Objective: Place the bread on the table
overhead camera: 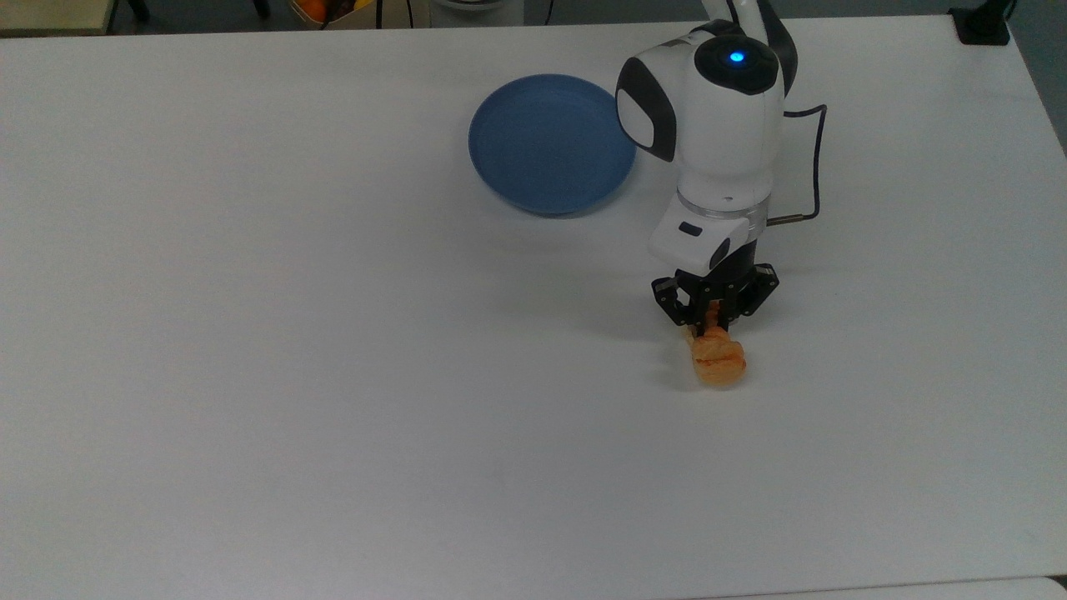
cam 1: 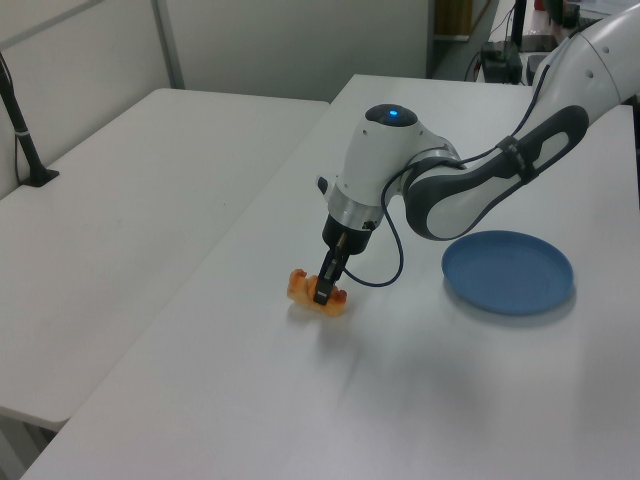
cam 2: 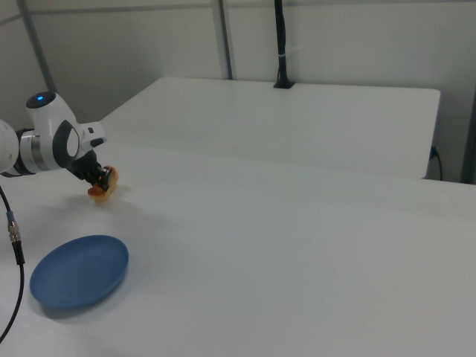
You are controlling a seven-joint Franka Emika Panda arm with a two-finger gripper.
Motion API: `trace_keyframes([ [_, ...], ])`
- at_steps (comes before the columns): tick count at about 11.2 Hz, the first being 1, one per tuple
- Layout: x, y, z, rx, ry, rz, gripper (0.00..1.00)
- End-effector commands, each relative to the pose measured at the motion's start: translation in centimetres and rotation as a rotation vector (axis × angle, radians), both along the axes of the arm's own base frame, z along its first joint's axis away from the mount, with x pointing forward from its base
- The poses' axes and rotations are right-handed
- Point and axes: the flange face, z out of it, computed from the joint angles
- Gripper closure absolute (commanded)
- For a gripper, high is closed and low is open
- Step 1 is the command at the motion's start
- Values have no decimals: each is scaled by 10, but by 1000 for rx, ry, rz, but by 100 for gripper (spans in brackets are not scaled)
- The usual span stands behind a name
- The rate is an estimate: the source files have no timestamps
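The small orange-golden bread [overhead camera: 717,360] [cam 1: 312,292] [cam 2: 100,186] has its middle between the fingers of my gripper [overhead camera: 713,327] [cam 1: 323,290] [cam 2: 101,180], which is opening. The loaf hangs just at the white table [overhead camera: 292,333] [cam 1: 450,400] [cam 2: 297,245], its shadow right beside it, so it looks to be touching or nearly touching the surface. It lies in the top view's right half, below and right of the blue plate. The white arm reaches down from the top view's upper edge.
A round blue plate [overhead camera: 550,142] [cam 1: 508,270] [cam 2: 78,269] with nothing on it sits on the table behind the gripper. A black cable [overhead camera: 813,158] loops beside the arm. A second white table [cam 1: 130,200] [cam 2: 297,119] adjoins. A black post base [overhead camera: 984,25] stands at the far corner.
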Motion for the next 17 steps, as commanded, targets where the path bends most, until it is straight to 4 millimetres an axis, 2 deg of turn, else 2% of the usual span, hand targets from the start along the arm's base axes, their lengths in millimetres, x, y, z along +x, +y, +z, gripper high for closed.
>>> trace_keyframes([
  [1,3,3,1,-14,-27,19,29],
  [3,2,4,0,-17,-28,23,17],
  [4,2,4,1,-16,-29,23,3],
  [5,1,5,1,-19,-30,26,0],
  [7,1,6,9,-23,-41,32,0],
  [8,1,5,21,-19,-52,29,0],
  [9,0,-3,48,-14,-69,17,0],
  [10,-2,-17,65,-37,-43,-2,0],
  [12,-5,-55,116,-76,0,-54,0],
  [15,-32,-115,162,-175,118,-66,0],
  [17,-53,-166,185,-223,188,-98,0],
])
